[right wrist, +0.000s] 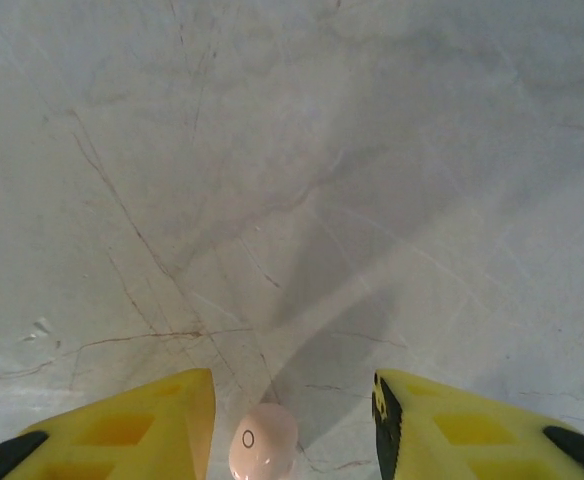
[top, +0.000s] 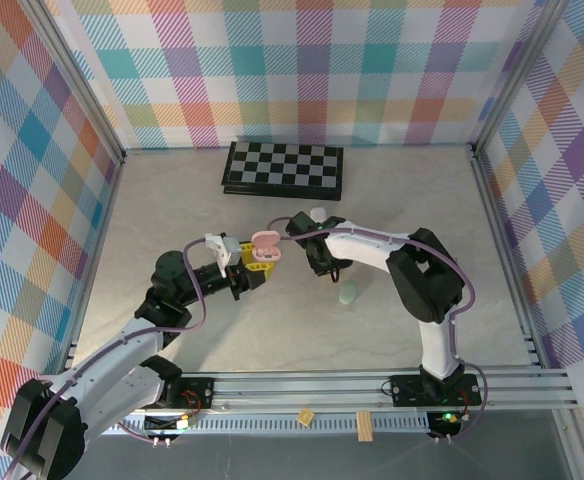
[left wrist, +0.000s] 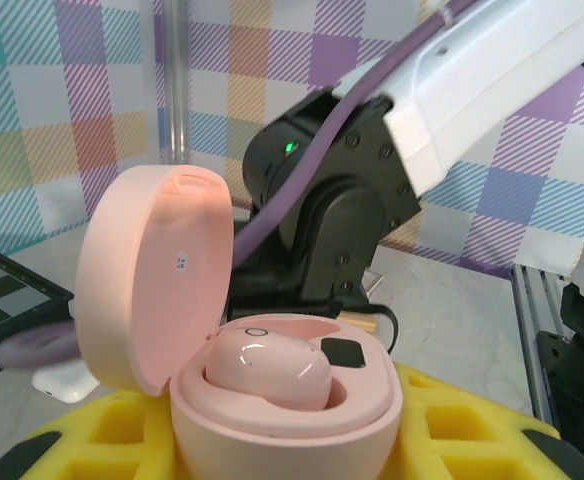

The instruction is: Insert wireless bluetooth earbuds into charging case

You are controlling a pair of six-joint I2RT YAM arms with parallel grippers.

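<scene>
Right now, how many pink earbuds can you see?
2. One pink earbud sits in the open pink case, which the left gripper holds. The other pink earbud lies on the table between the fingers of the open right gripper. More may be hidden.

Glossy pink plastic case (left wrist: 162, 290), matt veined tabletop (right wrist: 292, 180) — stone-like

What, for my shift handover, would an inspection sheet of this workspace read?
Surface: pale marbled table, nothing spilled.
Job's things: pink case open, one pink earbud seated; second pink earbud loose on the table.
Clutter: chessboard at the back; white pebble and green pebble near the right arm.
Grippers: left gripper shut on the pink case; right gripper open, fingers either side of the loose earbud.
Cables: purple cable along each arm.
Surroundings: plaid walls, metal frame.
</scene>
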